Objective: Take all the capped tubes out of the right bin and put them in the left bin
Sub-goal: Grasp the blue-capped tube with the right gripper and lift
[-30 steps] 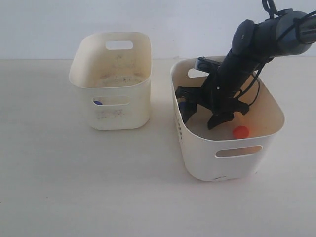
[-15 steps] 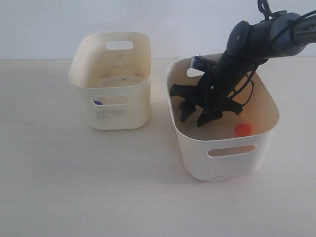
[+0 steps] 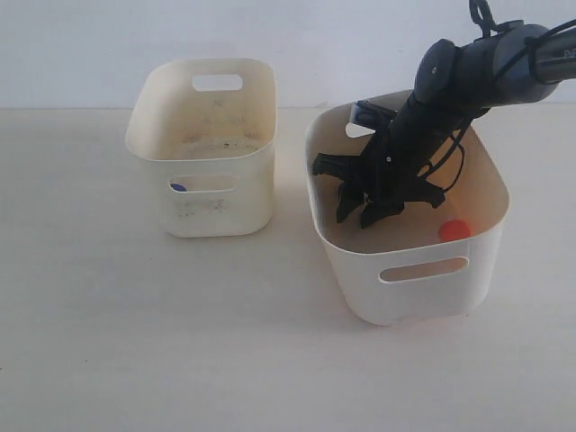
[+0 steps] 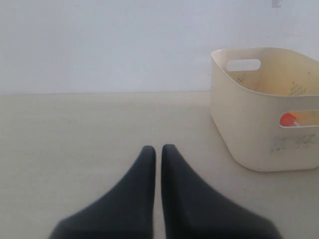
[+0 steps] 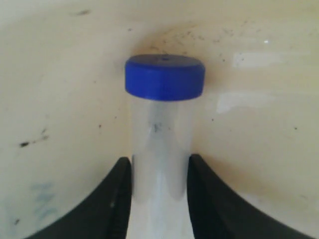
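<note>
The right hand (image 5: 159, 167) grasps a clear tube (image 5: 160, 127) with a blue screw cap inside the cream right bin (image 3: 355, 270); the left hand (image 4: 158, 149) is clenched, empty.

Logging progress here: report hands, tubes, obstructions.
Right hand shut on blue-capped tube inside right bin. Left hand shut, empty. Orange-capped tube also in right bin. Nothing seen blocking lift.

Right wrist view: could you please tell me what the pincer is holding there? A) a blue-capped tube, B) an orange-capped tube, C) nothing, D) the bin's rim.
A: the right pincer has its fingers pressed against both sides of a clear blue-capped tube.
</note>
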### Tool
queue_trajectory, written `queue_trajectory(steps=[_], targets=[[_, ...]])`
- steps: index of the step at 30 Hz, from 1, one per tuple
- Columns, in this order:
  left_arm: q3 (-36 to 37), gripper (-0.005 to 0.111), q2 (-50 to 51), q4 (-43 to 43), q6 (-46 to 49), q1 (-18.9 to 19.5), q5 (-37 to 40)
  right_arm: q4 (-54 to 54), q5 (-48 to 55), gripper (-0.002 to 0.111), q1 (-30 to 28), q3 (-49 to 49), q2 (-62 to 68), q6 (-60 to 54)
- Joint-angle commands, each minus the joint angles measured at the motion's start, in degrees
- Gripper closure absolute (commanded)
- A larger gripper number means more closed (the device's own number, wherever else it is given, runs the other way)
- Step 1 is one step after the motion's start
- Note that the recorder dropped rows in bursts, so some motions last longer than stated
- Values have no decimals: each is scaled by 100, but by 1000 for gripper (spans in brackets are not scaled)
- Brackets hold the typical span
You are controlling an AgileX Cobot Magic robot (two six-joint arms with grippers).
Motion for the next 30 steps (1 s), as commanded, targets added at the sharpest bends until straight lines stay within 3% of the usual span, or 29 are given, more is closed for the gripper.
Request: queue_trajectory(steps=[1, 30], targets=[[-21, 102, 18, -36, -56, 2, -39, -528, 37, 108, -51, 101, 107, -35], [-21, 102, 18, -36, -56, 2, -39, 96, 136, 108, -71, 91, -295, -316]])
